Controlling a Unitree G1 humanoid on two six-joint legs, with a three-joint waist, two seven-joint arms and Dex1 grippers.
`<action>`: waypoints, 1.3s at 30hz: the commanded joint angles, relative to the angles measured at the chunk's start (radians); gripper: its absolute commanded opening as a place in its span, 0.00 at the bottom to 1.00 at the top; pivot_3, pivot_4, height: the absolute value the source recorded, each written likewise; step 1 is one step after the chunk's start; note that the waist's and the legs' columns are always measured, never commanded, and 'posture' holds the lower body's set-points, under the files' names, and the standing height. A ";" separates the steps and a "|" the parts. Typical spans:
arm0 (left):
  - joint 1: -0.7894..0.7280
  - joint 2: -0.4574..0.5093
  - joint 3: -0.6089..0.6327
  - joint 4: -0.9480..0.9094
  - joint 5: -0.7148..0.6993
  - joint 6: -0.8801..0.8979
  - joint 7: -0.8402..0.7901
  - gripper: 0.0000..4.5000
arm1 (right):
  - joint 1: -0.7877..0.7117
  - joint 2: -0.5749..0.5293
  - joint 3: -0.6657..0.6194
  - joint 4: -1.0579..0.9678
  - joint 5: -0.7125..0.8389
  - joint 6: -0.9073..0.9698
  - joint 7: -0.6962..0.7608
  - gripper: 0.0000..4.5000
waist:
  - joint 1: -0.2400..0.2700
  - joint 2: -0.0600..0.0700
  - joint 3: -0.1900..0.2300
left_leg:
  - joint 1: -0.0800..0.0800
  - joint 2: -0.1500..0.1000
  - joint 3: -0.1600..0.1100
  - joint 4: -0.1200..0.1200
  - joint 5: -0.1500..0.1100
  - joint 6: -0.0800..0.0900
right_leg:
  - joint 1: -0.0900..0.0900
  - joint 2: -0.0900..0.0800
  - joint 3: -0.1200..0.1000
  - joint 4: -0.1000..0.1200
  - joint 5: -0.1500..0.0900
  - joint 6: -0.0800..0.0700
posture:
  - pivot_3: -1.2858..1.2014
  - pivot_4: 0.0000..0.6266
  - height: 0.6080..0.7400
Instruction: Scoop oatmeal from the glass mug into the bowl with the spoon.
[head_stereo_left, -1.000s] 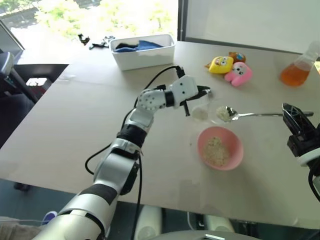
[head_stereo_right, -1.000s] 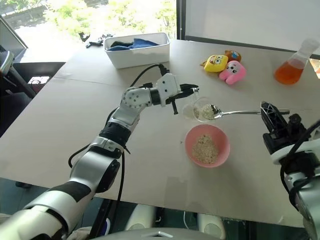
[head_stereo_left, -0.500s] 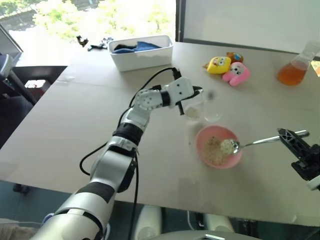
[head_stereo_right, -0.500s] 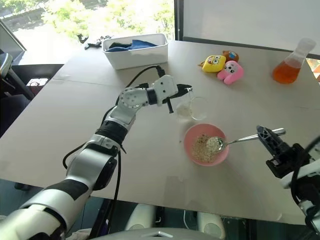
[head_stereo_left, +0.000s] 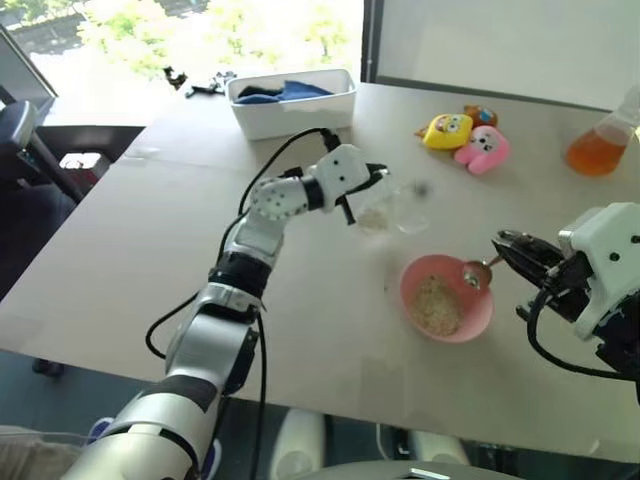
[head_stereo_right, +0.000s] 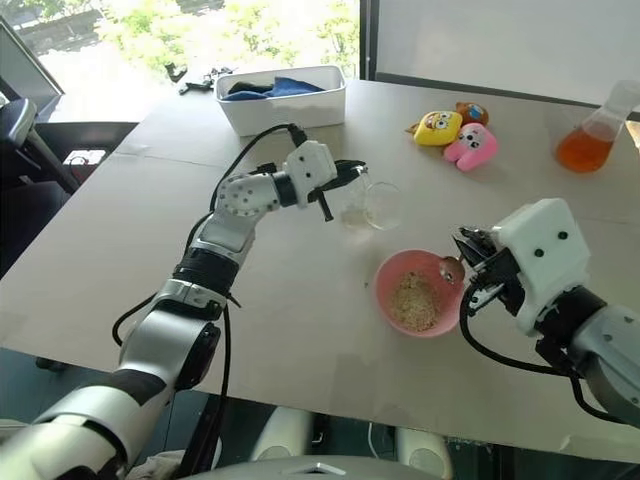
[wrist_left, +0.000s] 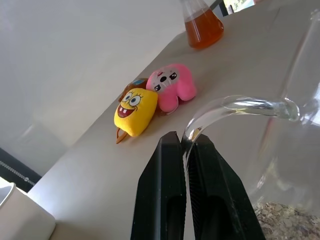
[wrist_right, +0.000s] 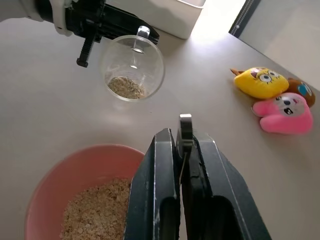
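My left gripper (head_stereo_left: 372, 182) is shut on the handle of the glass mug (head_stereo_left: 385, 208) and holds it tilted just above the table. A little oatmeal (wrist_right: 125, 87) lies in the mug. In the left wrist view the gripper (wrist_left: 185, 142) pinches the clear handle (wrist_left: 240, 106). The pink bowl (head_stereo_left: 478, 322) sits in front of the mug with oatmeal (head_stereo_left: 436, 304) in it. My right gripper (head_stereo_left: 508, 247) is shut on the spoon (head_stereo_left: 474, 274). The spoon's small end hangs over the bowl's right rim. In the right wrist view the handle (wrist_right: 185, 121) sticks up between the fingers.
A white tub (head_stereo_left: 300, 115) with blue cloth stands at the back. Yellow and pink plush toys (head_stereo_left: 465, 140) lie behind the mug, and a flask of orange liquid (head_stereo_left: 598, 145) stands at the far right. Small black items (head_stereo_left: 195, 82) lie at the far left corner.
My right gripper carried the loaded spoon from the mug to the bowl, then rolled over at the rim. The left gripper drew the mug slightly to the left.
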 joint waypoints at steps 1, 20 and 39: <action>0.045 -0.007 0.046 -0.128 -0.054 0.118 0.043 0.01 | -0.040 0.143 -0.056 -0.021 0.210 -0.131 -0.082 0.00 | 0.001 -0.001 0.000 | 0.000 0.000 -0.001 0.000 0.000 0.000 | 0.000 0.000 0.000 0.000 0.000 0.000 | 0.52 0.24 1.00; 0.186 -0.082 0.052 -0.510 -0.106 0.398 0.157 0.01 | -0.650 0.324 0.368 0.197 0.251 -0.033 -0.216 0.00 | 0.000 0.000 0.000 | 0.001 0.000 0.000 0.002 0.000 0.000 | 0.000 0.001 0.002 0.002 0.001 0.001 | 0.52 0.24 1.00; 0.336 -0.087 0.313 -0.432 -0.328 0.497 0.274 0.00 | -0.234 0.332 0.141 0.068 -0.204 0.053 0.533 0.97 | -0.002 0.001 -0.001 | -0.001 -0.001 -0.002 0.000 0.000 0.000 | 0.000 0.001 0.002 0.000 0.001 0.001 | 0.52 0.24 1.00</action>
